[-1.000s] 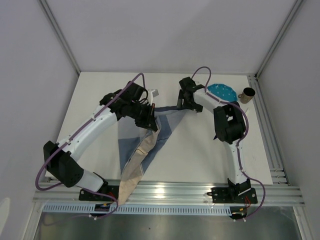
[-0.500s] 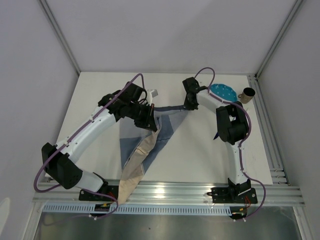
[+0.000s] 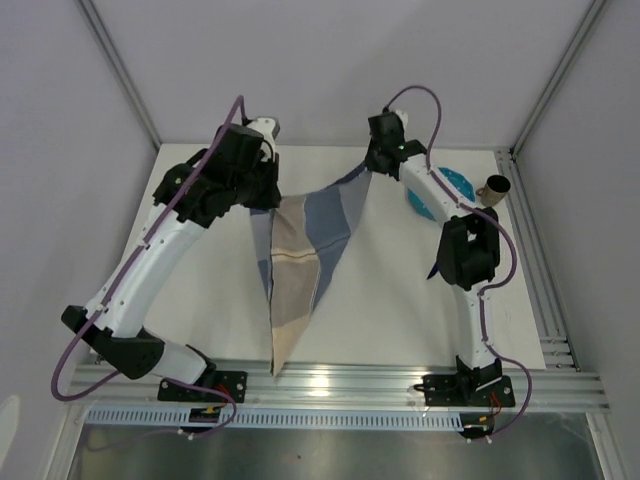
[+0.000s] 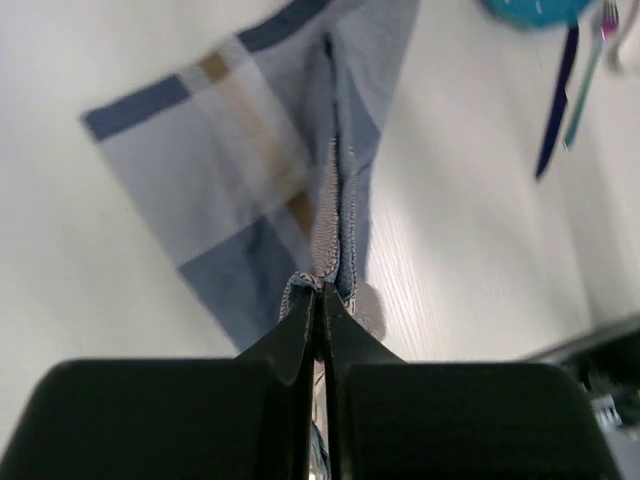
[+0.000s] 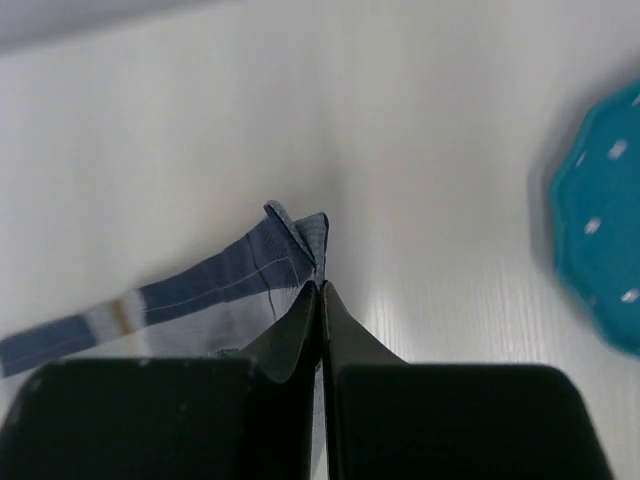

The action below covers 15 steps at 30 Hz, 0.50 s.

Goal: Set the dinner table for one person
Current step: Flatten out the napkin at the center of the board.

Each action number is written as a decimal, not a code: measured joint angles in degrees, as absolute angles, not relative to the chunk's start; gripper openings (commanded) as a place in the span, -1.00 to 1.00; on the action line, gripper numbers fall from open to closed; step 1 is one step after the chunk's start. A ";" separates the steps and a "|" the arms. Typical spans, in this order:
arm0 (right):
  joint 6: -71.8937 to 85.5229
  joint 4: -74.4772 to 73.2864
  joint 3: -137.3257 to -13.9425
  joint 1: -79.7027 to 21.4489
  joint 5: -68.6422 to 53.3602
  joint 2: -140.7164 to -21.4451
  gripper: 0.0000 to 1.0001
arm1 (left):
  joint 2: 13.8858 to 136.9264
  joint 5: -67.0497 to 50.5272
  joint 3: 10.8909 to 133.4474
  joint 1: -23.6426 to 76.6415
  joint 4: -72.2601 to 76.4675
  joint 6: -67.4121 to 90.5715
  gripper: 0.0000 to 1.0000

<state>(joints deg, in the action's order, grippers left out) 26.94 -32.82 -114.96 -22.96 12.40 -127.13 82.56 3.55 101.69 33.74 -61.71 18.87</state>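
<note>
A blue-and-beige checked placemat hangs stretched between my two grippers above the white dinner table. Its lower tip trails toward the table's near edge. The left gripper is shut on one corner; in the left wrist view the fingertips pinch bunched cloth. On the opposite corner the right gripper is shut too, and in the right wrist view a small fold of the blue hem sticks out past the tips.
A teal plate lies at the back right, partly under the right arm, with a brown cup beside it. A dark blue knife and a teal fork lie near the plate. Aluminium rails edge the table.
Both grippers have risen and moved toward the far edge with the placemat. The cloth, partly lifted by the left gripper before, now hangs spread between them.
</note>
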 measured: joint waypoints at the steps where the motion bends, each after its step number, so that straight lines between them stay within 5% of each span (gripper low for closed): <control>1: 26.15 -32.84 -117.34 -22.94 13.28 -126.82 -1.00 | 82.32 6.42 103.35 33.76 -61.69 18.63 -0.99; 7: 20.60 -33.32 -124.84 -22.06 21.54 -118.06 -1.00 | 77.67 16.80 105.34 33.89 -61.63 13.93 -0.99; 15: 18.11 -32.62 -117.93 -21.91 29.41 -101.89 -1.00 | 64.25 27.09 103.46 34.02 -57.06 3.44 -0.99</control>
